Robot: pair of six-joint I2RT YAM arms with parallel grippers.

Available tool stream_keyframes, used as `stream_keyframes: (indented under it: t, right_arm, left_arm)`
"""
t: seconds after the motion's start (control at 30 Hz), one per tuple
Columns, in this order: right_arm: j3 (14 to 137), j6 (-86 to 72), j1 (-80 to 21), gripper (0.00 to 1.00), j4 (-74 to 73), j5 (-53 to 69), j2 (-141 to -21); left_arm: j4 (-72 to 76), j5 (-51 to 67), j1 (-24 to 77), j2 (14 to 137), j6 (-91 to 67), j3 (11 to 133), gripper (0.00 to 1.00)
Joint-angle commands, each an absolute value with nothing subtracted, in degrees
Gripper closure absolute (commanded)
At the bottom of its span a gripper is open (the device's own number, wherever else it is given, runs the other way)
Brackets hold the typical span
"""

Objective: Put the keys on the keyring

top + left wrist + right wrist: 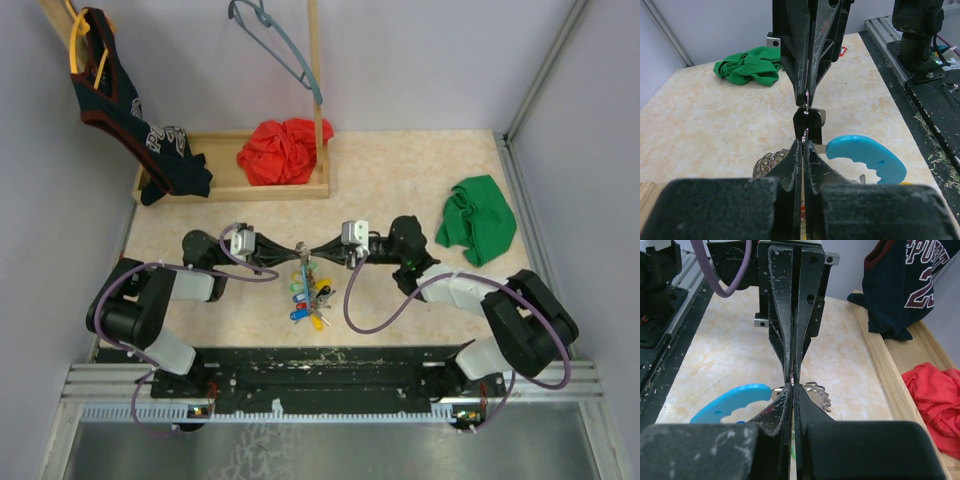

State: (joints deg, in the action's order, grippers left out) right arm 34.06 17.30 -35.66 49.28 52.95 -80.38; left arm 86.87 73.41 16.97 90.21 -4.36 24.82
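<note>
Both grippers meet tip to tip over the middle of the table. My left gripper [297,250] [805,142] and right gripper [313,250] [792,386] are each shut on a thin silver ring, the keyring [806,132], seen edge-on between them. A small black piece [811,116] hangs on it between the two tips. Just below lies a bunch of keys [311,292] with green, blue, yellow and red heads. A light-blue plastic grip [866,157] [730,400] sticks out beside the fingers. A coil of small split rings [770,162] [819,392] hangs by the fingertips.
A green cloth [478,220] lies at the right. At the back, a wooden tray [225,190] holds a red cloth [283,150]. A dark jersey [125,110] drapes over its left end. A grey-blue hanger [278,45] hangs from a wooden post.
</note>
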Motion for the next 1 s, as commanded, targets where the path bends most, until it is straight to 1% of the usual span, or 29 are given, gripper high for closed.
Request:
stream_keyframes:
  t: [0.0,0.17,0.27,0.47,0.97]
  right_arm:
    - [32.67,11.04,-36.56,1.00,56.53,49.72,-81.08]
    - [30.07,10.96,-36.57,1.00,57.95,46.79,-80.49]
    - [29.66,11.86,-36.60,1.00,56.67,46.99,-80.70]
    - [29.34,9.82,-36.59,1.00,62.82,47.23,-83.31]
    - [29.92,9.22,-36.60,1.00,63.45,47.82,-84.56]
  left_arm:
    - [102.57,71.44,16.68,88.84,-3.05,24.18,1.00]
    - [102.57,71.04,16.66,88.97,-3.08,24.08,1.00]
    - [102.57,70.94,16.70,88.95,-3.22,24.17,1.00]
    - [102.57,71.24,16.76,89.08,-3.95,24.42,1.00]
    - [102.57,71.70,17.12,89.45,-4.66,24.71,1.00]
